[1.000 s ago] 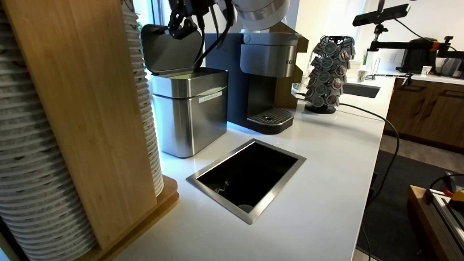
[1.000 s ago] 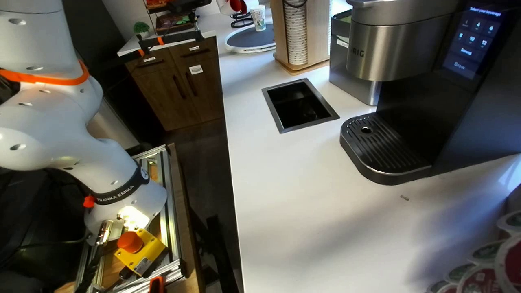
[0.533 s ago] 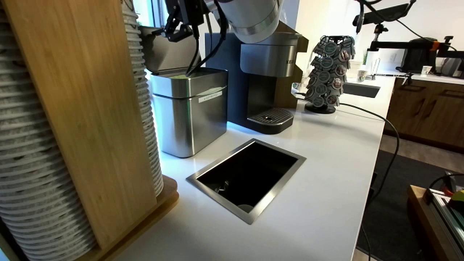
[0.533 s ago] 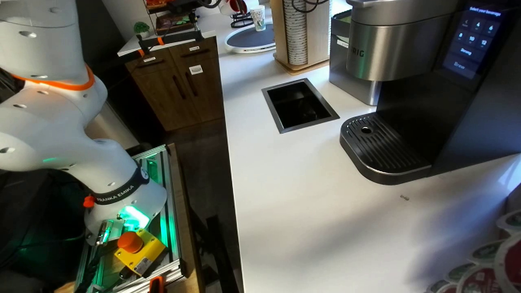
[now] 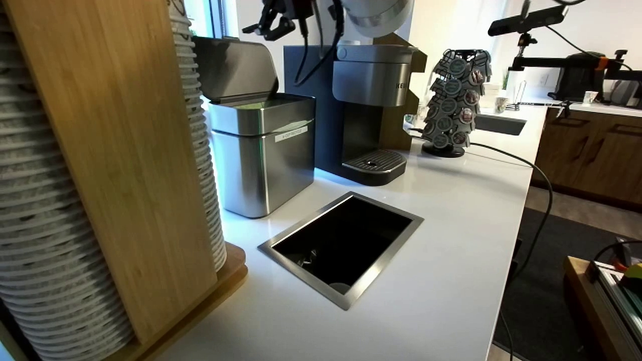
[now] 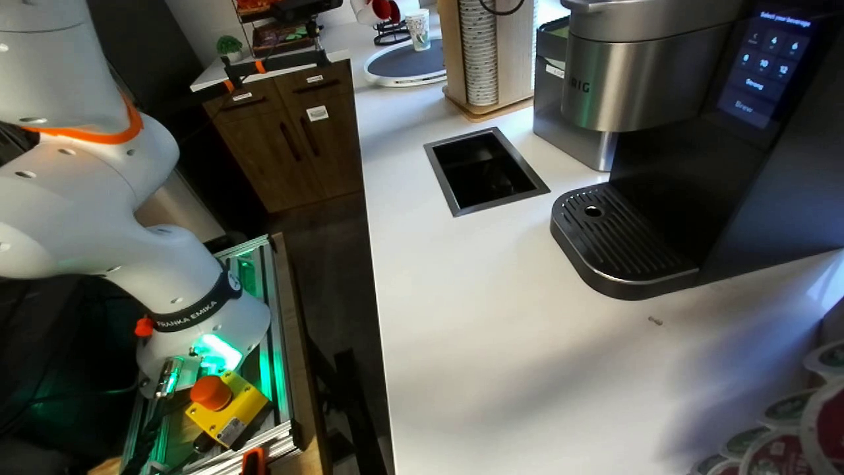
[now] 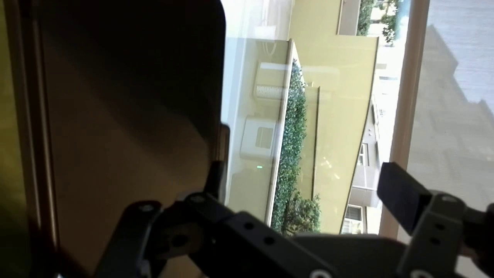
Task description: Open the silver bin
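Observation:
The silver bin [image 5: 288, 160] stands on the counter beside the coffee machine. Its grey lid [image 5: 235, 70] is up, leaning back on its hinge, and a green-yellow inside [image 5: 256, 105] shows. In an exterior view the bin [image 6: 572, 135] is partly hidden by the coffee machine, and its lid is out of view. My gripper [image 5: 261, 19] is above the lid's top edge, partly cut off by the frame and apart from the lid in the other exterior view. In the wrist view my gripper [image 7: 305, 188] is open with nothing between its fingers; the lid [image 7: 127, 116] fills the left side.
The coffee machine [image 5: 371, 82] stands right of the bin. A wooden cup holder [image 5: 125, 150] stands on the near left. A square counter opening [image 5: 311, 288] lies in front of the bin. A pod rack [image 5: 454, 100] stands further back. A window [image 7: 332, 116] is behind the bin.
My gripper first moved a little left and down at the lid, then right and up away from it. The lid leans slightly further back than one second ago. The arm base light turned from white to green.

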